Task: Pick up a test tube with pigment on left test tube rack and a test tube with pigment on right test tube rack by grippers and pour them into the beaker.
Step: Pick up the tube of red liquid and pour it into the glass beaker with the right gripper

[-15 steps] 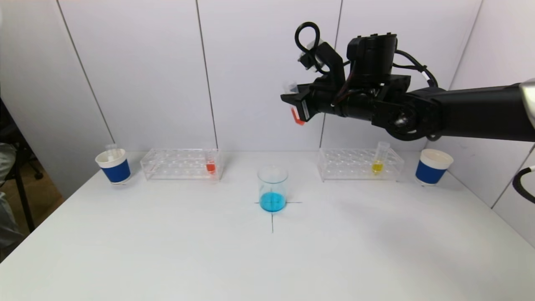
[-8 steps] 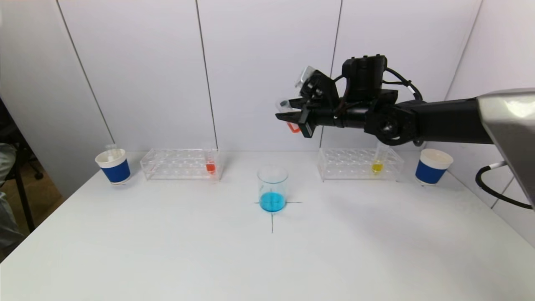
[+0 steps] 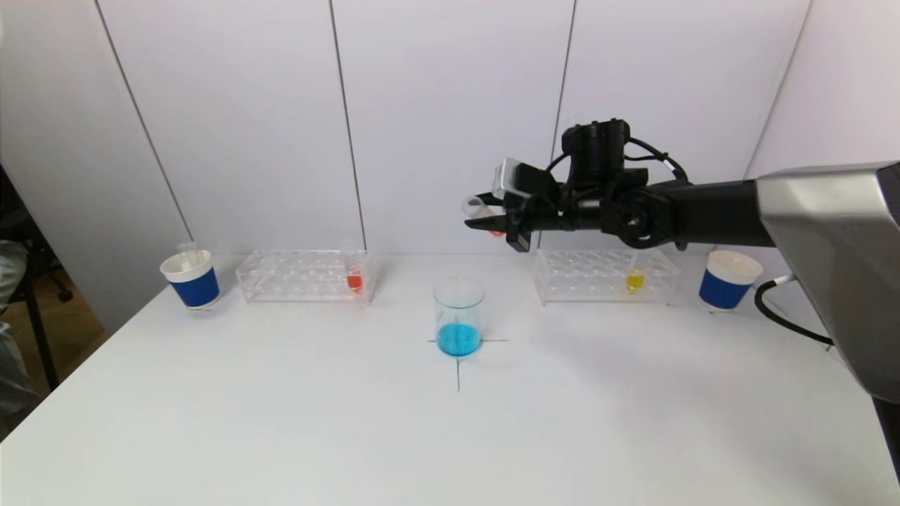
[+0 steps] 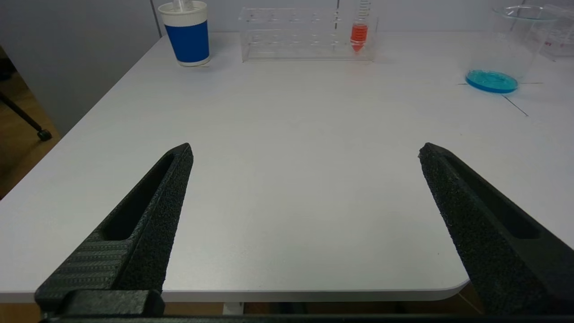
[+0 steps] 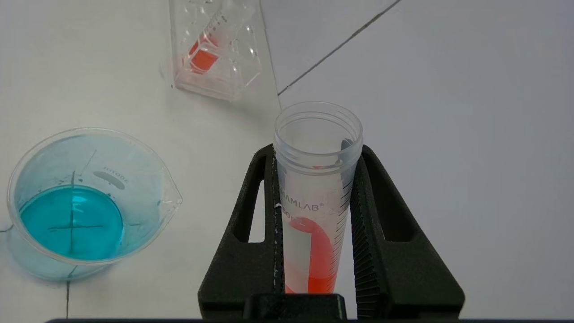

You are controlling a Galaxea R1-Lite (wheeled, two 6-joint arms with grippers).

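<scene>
As the last second is compared with the present head view, the right gripper is seen to have been lowered from high against the back wall to a level closer above the beaker, and the held test tube has been tipped from near upright toward horizontal, its open mouth turned to the robot's left. From this it is judged that the pour of the right arm's tube is being set up but not yet begun: in the right wrist view the red pigment is lodged in the lower part of the tube, and only blue liquid is seen in the beaker.

The right arm is stretched across from the robot's right, the wrist rolled so that the gripper points leftward. Its fingers are clamped on both sides of the tube. The mouth appears to hang slightly to the right of and behind the beaker, so a small shift toward it is probably needed before further tilting.

The left gripper is held well above the table near its near edge, its fingers spread wide on nothing. One red tube stands in the left rack, and a yellow one in the right rack.
</scene>
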